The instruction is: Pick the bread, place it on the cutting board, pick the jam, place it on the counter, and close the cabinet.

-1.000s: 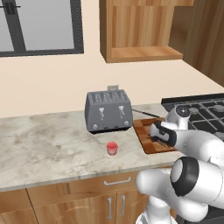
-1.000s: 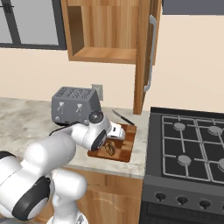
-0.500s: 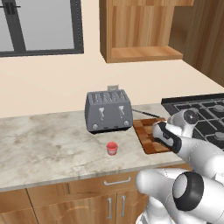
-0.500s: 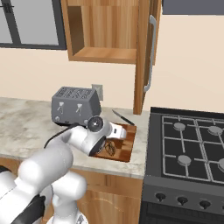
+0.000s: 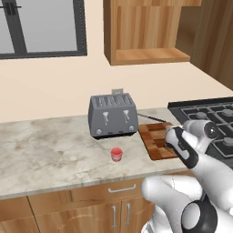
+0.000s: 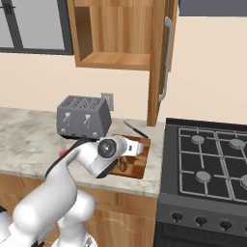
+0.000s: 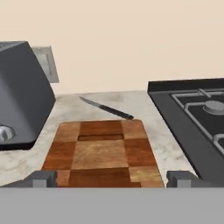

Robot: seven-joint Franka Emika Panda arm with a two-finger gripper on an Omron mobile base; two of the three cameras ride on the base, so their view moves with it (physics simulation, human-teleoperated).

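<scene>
End effector (image 7: 109, 178) low over the board (image 7: 99, 151), fingers spread wide, holding nothing.
The bread (image 6: 123, 164) lies on the board under the wrist; the jam (image 5: 116, 154) sits on the table (image 5: 45, 150) left of the board, before the toaster (image 5: 113, 115); the cabinet (image 6: 157, 58) door stands open.

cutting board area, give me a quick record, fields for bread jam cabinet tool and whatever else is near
cutting board: flat on the counter, between toaster and stove
bread: on the board's near part, under the tool, partly hidden
jam: upright on the counter in front of the toaster, off the board
cabinet: door open
tool: fingers spread, nothing between them, low over the board
knife: on the counter behind the board
</scene>
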